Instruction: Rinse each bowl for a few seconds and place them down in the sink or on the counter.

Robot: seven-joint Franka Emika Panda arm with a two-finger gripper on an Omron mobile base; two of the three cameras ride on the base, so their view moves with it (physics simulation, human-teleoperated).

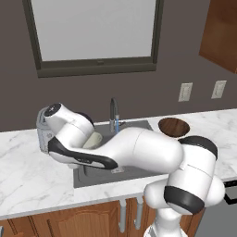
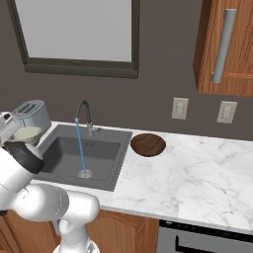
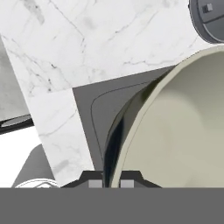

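Note:
The pale cream-green bowl [image 3: 183, 127] is gripped by its rim, with my gripper [image 3: 110, 181] shut on it, one finger inside and one outside. It hangs tilted over the left edge of the sink [image 2: 64, 153], to the left of the faucet [image 2: 85, 112]; the bowl [image 1: 92, 140] [image 2: 27, 133] peeks out past my arm. A thin blue stream of water [image 2: 80, 148] runs from the faucet to the drain, apart from the bowl. The dark brown bowl [image 1: 174, 127] [image 2: 147, 144] sits upright on the marble counter [image 2: 197, 173], just right of the sink.
A silver toaster [image 2: 32, 112] [image 3: 210, 17] stands on the counter left of the sink, close behind the held bowl. Two wall outlets [image 2: 179, 108] and a wooden upper cabinet [image 2: 227, 44] are at the right. Bare marble [image 3: 87, 39] lies left of the basin.

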